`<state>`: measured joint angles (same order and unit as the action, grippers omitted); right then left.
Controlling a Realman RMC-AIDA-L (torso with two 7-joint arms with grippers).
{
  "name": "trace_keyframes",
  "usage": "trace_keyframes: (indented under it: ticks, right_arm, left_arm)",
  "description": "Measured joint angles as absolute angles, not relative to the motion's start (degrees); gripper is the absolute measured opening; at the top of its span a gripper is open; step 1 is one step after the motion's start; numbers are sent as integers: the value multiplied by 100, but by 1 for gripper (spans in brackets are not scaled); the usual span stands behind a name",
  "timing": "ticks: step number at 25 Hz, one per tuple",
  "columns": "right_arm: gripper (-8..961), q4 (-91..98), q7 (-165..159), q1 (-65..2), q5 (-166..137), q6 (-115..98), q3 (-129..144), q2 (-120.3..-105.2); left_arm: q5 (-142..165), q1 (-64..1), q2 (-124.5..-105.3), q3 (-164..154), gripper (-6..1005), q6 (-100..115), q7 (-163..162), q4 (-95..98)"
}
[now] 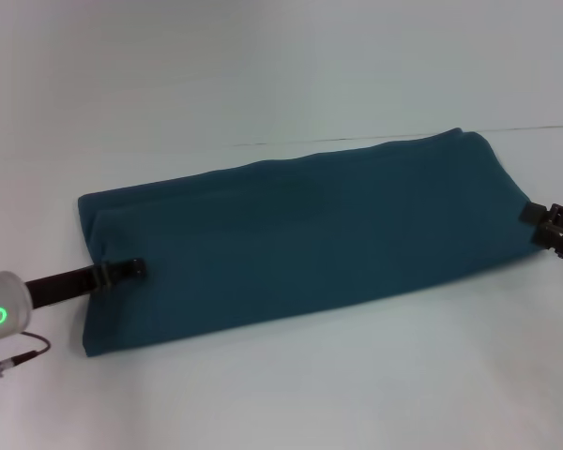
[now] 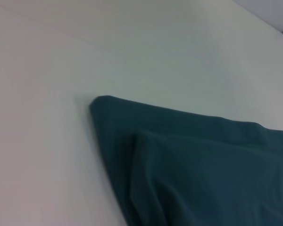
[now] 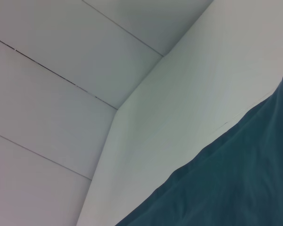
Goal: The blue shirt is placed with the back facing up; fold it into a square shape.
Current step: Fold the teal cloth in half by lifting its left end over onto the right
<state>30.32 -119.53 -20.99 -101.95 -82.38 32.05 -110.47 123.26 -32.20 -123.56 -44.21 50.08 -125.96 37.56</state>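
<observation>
The blue shirt lies folded into a long, flat band across the white table, plain side up. It runs from near left to far right. My left gripper reaches low over the shirt's left end, its black tip resting on the cloth. My right gripper sits at the shirt's right end, well above the edge. The left wrist view shows a folded corner of the blue shirt with a layered crease. In the right wrist view, an edge of the blue shirt lies against the table.
A thin seam line crosses the table just behind the shirt. Panel joints show on the wall beyond the table in the right wrist view. My left arm's grey wrist with a green light sits at the near left.
</observation>
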Motion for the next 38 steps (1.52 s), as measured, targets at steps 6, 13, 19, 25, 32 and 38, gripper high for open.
trace_keyframes:
  ticks: [6, 13, 19, 25, 32, 38]
  right_arm:
    - [788, 3032, -11953, -2091, -10196, -8263, 3195, -11039]
    - [788, 3032, -11953, -2081, -10195, -8279, 3139, -11039]
    - [785, 3032, -11948, -2060, -10185, -8281, 3079, -11039]
    - [782, 3032, -11944, -2057, -10188, -8281, 3004, -11039]
    - [779, 3032, -11950, -2057, -10188, -8279, 2978, -11039]
    - [776, 3032, -11970, -2056, -10187, -8279, 2978, -11039]
  left_arm:
    - [12274, -3400, -12387, -4509, 661, 5197, -12634, 3657]
    - [12257, -3594, -12396, -4534, 641, 5399, -12820, 3713]
    - [12278, -3655, -12389, -4596, 552, 5419, -12882, 3740]
    - [12261, -3662, -12383, -4597, 181, 5419, -12843, 3756]
    - [12258, -3651, -12379, -4597, 62, 5555, -12778, 3949]
    - [12277, -3550, -12301, -4549, 63, 5958, -12876, 4356]
